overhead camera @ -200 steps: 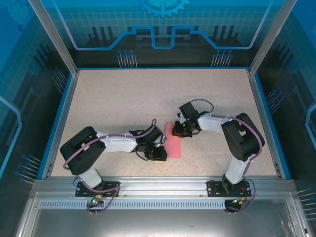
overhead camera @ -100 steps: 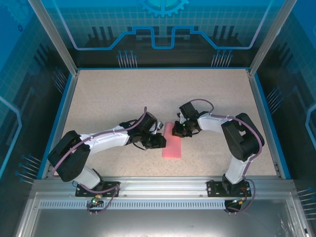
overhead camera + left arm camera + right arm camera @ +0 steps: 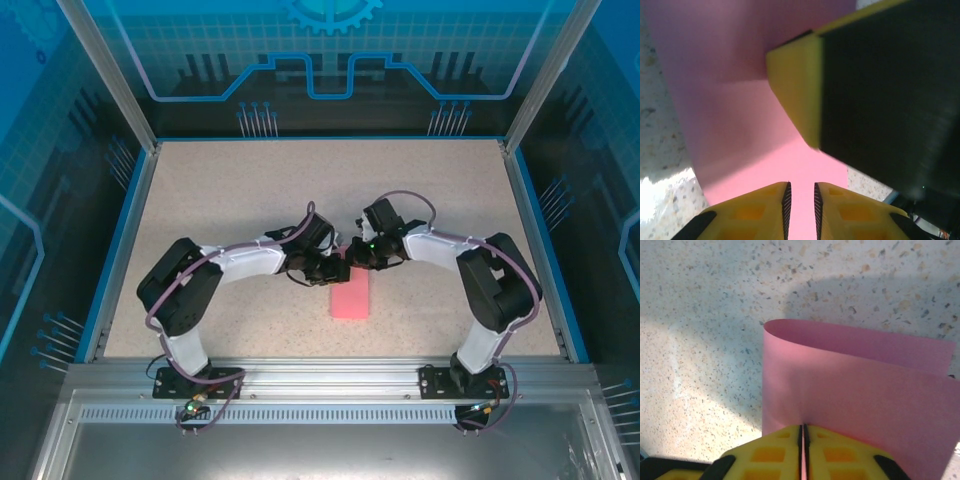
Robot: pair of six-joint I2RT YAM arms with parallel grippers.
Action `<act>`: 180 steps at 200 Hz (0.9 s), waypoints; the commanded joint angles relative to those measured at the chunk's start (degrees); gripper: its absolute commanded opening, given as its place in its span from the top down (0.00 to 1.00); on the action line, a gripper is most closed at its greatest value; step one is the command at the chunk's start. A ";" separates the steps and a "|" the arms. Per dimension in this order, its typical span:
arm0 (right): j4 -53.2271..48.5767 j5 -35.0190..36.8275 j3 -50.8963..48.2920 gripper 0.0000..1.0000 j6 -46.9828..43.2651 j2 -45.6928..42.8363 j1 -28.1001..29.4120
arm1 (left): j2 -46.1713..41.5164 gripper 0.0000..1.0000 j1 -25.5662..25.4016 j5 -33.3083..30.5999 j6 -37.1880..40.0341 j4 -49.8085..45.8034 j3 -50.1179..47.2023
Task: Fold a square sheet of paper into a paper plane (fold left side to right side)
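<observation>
Risk: the thin pink-red square sheet of paper (image 3: 350, 298), doubled into an uncreased loop near the centre of the speckled table (image 3: 220, 200), may spring open or crease askew if the right gripper (image 3: 803, 427), pinched on its edges, slips while the left gripper (image 3: 801, 184), narrowly parted, presses down.

I count two robot arms, the left arm (image 3: 235, 265) and the right arm (image 3: 445, 245). Two grippers too, the left gripper (image 3: 335, 271) and the right gripper (image 3: 360, 258). One pink sheet of paper (image 3: 350, 297). One speckled table (image 3: 230, 190).
</observation>
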 commanded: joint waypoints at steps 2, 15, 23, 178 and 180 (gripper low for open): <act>-2.80 0.78 0.89 0.83 -1.99 -4.82 -0.99 | 2.64 0.78 0.09 0.76 1.39 0.23 1.29; -3.99 1.65 0.02 0.80 -2.60 -7.33 -2.08 | 3.49 0.77 0.11 0.77 1.05 0.90 1.21; -4.62 2.00 -0.72 0.77 -3.06 -9.07 -2.91 | 3.86 0.78 0.16 0.77 0.80 1.26 1.25; 5.81 -8.87 -20.00 0.54 1.81 -16.90 -5.63 | 5.06 0.78 0.16 0.05 0.20 1.75 2.77; 5.83 -8.82 -20.04 0.54 1.82 -16.77 -5.62 | 5.06 0.78 0.15 0.02 0.24 1.66 2.78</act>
